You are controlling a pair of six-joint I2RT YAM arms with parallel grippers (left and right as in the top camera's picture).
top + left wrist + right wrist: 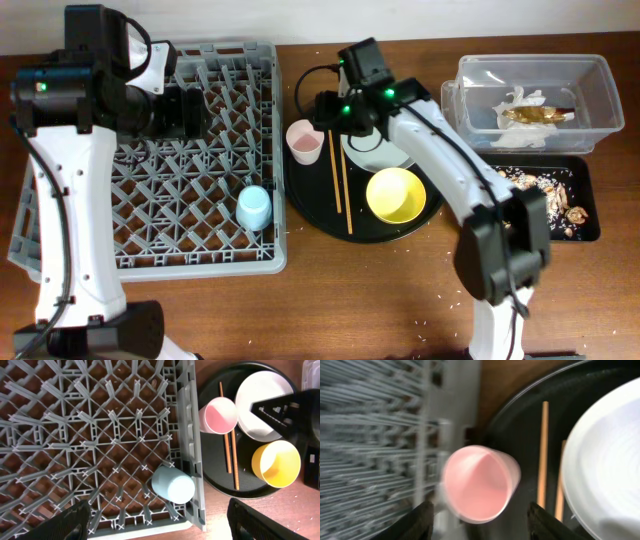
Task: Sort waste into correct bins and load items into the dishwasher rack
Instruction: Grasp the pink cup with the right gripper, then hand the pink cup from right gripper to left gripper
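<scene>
In the right wrist view, the right gripper (481, 510) fills the bottom edge. Its dark fingers are half open on either side of the blurred pink cup (477, 482), and I cannot tell whether they touch it. The cup stands mouth up and empty at the rim of the round black tray (520, 425). Further in on that tray lie the two wooden chopsticks (542, 455) and the pale plate (610, 460).

In the left wrist view, the left gripper (159, 507) is open wide and empty above the grey dishwasher rack (90, 435). The light blue cup (172, 486) sits in the rack corner just beside the round tray. The yellow bowl (276, 462) rests empty on the tray.

From overhead, the clear tub (590, 90), on the tray's side away from the rack, holds white tissue (522, 100) and the brown-gold wrapper (540, 117). The black rectangular tray (590, 225) beside it holds beige food scraps (535, 183).
</scene>
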